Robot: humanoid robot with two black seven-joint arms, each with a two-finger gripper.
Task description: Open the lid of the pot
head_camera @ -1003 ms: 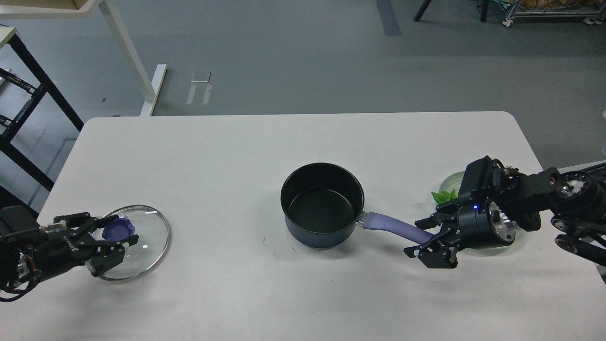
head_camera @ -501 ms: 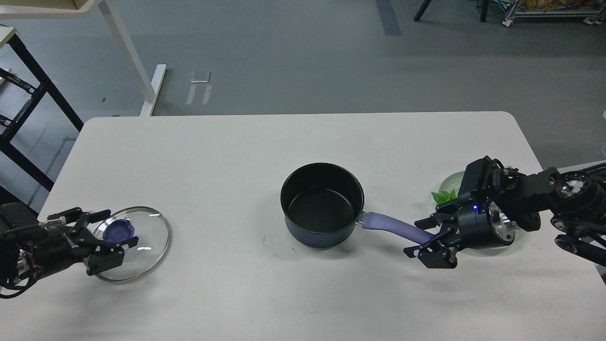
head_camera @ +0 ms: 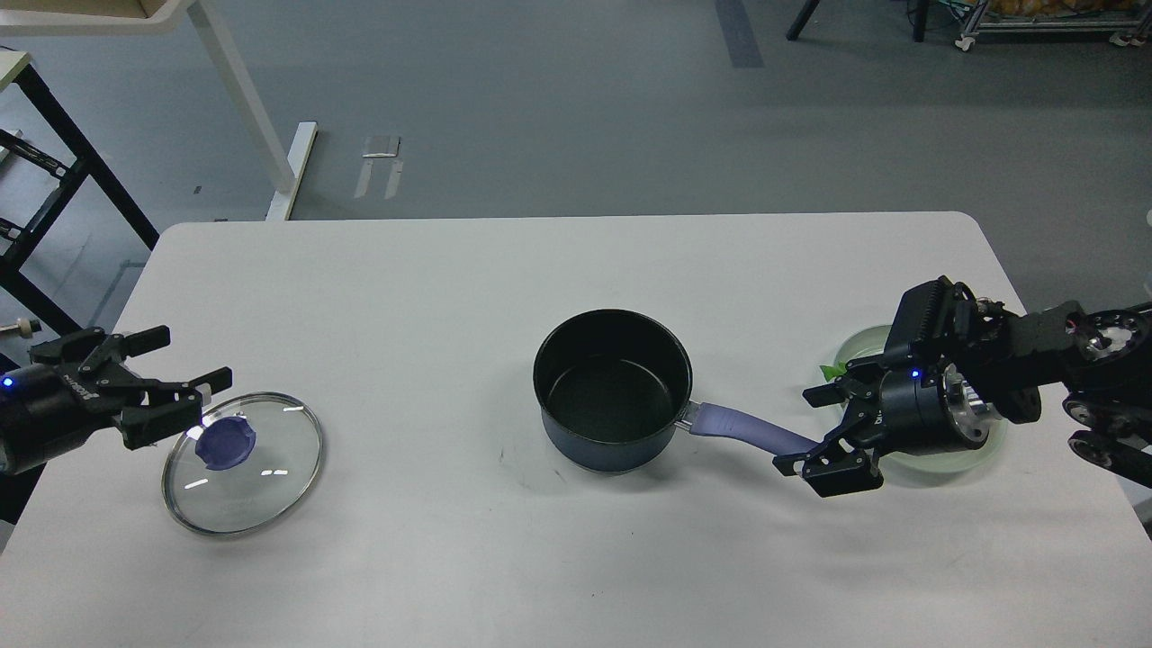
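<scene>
The dark blue pot (head_camera: pixel 612 387) stands uncovered mid-table, its purple handle (head_camera: pixel 747 430) pointing right. The glass lid (head_camera: pixel 261 481) with a purple knob (head_camera: pixel 225 443) lies flat on the table at the left. My left gripper (head_camera: pixel 184 373) is open and empty, just up and left of the lid, clear of the knob. My right gripper (head_camera: pixel 814 430) is open at the tip of the pot handle. The handle's end lies between its fingers, close to the lower one, and is not clamped.
A round glass dish (head_camera: pixel 859 342) with a green leaf (head_camera: pixel 830 370) sits under my right wrist near the table's right edge. The white table (head_camera: pixel 540 270) is bare behind and in front of the pot.
My left gripper has let go of the lid knob and drawn back to the left and away from the lid. My right gripper has shifted slightly right along the handle's tip.
</scene>
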